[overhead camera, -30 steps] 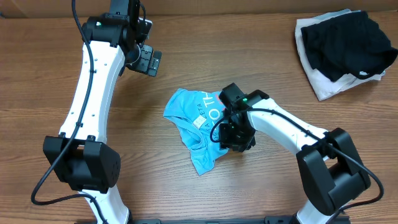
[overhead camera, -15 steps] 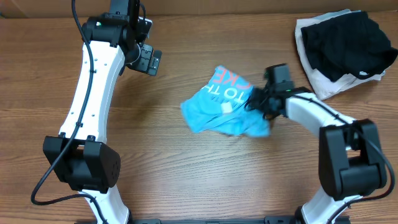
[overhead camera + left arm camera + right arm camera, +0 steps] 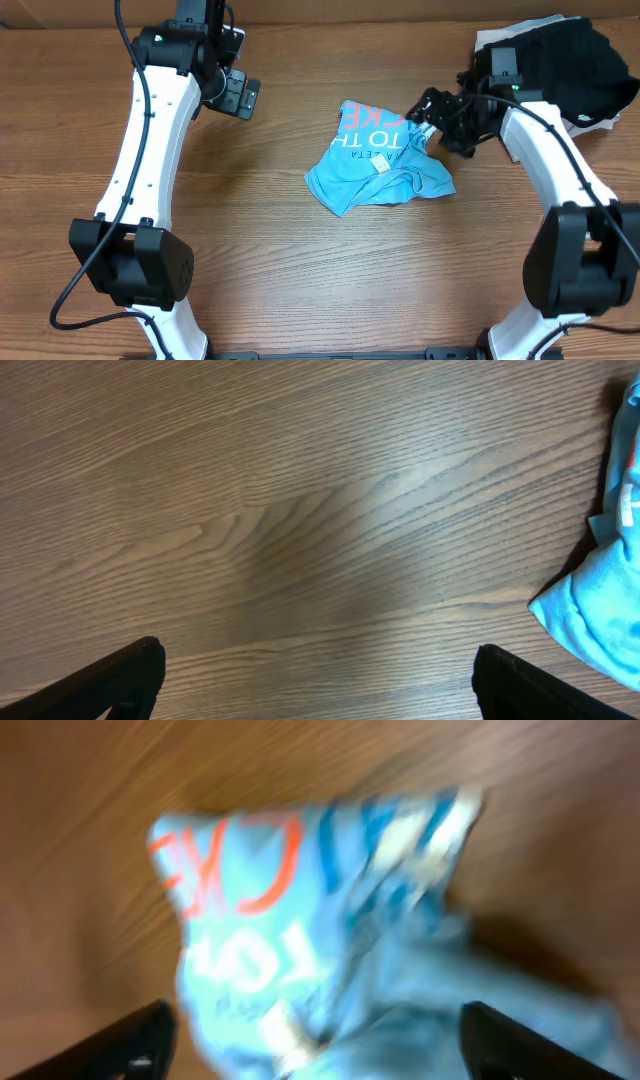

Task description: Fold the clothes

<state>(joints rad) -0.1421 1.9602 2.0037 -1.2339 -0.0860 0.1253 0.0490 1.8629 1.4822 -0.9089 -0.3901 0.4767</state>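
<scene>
Shirt [image 3: 375, 165], sky-blue, lies crumpled on grained wooden table [image 3: 300, 280].

T-shirt [image 3: 375, 165] left of garment pile [image 3: 555, 70]

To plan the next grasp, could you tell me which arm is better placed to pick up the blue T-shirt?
Right, likely. The right gripper hangs open at the edge of the T-shirt, while the left gripper sits over bare table, apart from it.
</scene>
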